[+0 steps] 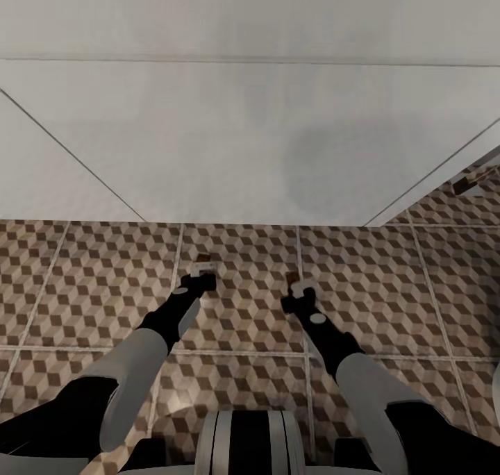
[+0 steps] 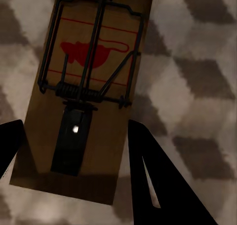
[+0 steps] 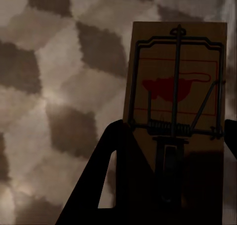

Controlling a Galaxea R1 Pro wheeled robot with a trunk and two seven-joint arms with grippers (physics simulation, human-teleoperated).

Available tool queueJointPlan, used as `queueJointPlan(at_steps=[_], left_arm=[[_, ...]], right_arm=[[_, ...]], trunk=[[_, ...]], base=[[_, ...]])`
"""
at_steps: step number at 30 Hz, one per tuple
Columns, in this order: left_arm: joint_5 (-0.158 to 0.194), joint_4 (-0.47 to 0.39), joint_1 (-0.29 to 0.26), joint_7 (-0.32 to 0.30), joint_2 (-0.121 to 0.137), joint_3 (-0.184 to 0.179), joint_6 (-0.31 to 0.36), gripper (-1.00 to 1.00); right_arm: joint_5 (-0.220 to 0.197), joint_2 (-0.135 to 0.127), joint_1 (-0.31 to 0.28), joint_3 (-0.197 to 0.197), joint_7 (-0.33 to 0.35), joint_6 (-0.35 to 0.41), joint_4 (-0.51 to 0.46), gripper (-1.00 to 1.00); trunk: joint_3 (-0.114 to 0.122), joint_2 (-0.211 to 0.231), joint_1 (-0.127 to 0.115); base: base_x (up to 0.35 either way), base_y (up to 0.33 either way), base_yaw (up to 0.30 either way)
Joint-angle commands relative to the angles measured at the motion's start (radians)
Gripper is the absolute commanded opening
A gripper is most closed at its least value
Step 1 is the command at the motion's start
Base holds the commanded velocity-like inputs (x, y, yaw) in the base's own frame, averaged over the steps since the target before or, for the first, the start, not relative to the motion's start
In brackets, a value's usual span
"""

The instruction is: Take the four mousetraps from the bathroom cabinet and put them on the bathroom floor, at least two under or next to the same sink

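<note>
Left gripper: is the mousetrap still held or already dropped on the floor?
Held. The left gripper has its dark fingers on both sides of the mousetrap, with the floor tiles blurred beyond.

Both pincers [image 1: 203, 272] [image 1: 295, 285] apparently clamped, low

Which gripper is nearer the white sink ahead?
Left, slightly. The left gripper holds its mousetrap closer to the sink; the right gripper sits a little farther back.

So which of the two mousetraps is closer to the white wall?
The mousetrap in the left gripper: the left gripper's mousetrap sits nearer the wall than the right gripper's mousetrap.
</note>
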Motion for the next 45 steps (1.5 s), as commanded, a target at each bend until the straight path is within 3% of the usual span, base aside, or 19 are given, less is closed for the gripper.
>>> queueJointPlan(at_steps=[1,9,24,28,31,38,45], left_arm=[[-0.001,-0.007,0.000,0.006,0.002,-0.001,0.012,-1.00],[-0.001,-0.050,-0.010,0.003,0.030,0.000,0.112,-1.00],[-0.001,-0.061,-0.026,0.004,0.070,0.001,0.151,-1.00],[0.000,-0.061,-0.048,0.003,0.072,0.001,0.165,-1.00],[0.001,-0.061,-0.082,0.003,0.074,0.001,0.169,-1.00],[0.003,-0.069,-0.147,-0.015,0.071,0.003,0.240,-1.00],[0.005,-0.076,-0.157,-0.020,0.071,0.003,0.274,-1.00]], right_arm=[[0.003,0.000,-0.001,0.001,0.001,0.014,-0.014,-1.00],[0.003,0.001,-0.030,0.001,0.002,0.085,-0.068,-1.00],[0.003,0.002,-0.110,0.017,0.019,0.155,-0.072,-1.00],[0.003,0.014,-0.130,0.018,0.029,0.167,-0.071,-1.00],[0.003,0.044,-0.154,0.018,0.031,0.183,-0.072,-1.00],[0.002,0.044,-0.194,0.018,0.032,0.200,-0.070,-1.00],[0.001,0.044,-0.199,0.019,0.032,0.201,-0.049,-1.00]], trunk=[[0.000,0.000,0.000],[0.000,0.000,0.000],[0.000,0.000,0.000],[0.000,0.000,0.000],[0.000,0.000,0.000],[0.000,0.000,0.000],[0.000,0.000,0.000]], base=[[0.000,0.000,0.000],[0.000,0.000,0.000],[0.000,0.000,0.000],[0.000,0.000,0.000],[0.000,0.000,0.000],[0.000,0.000,0.000],[0.000,0.000,0.000]])
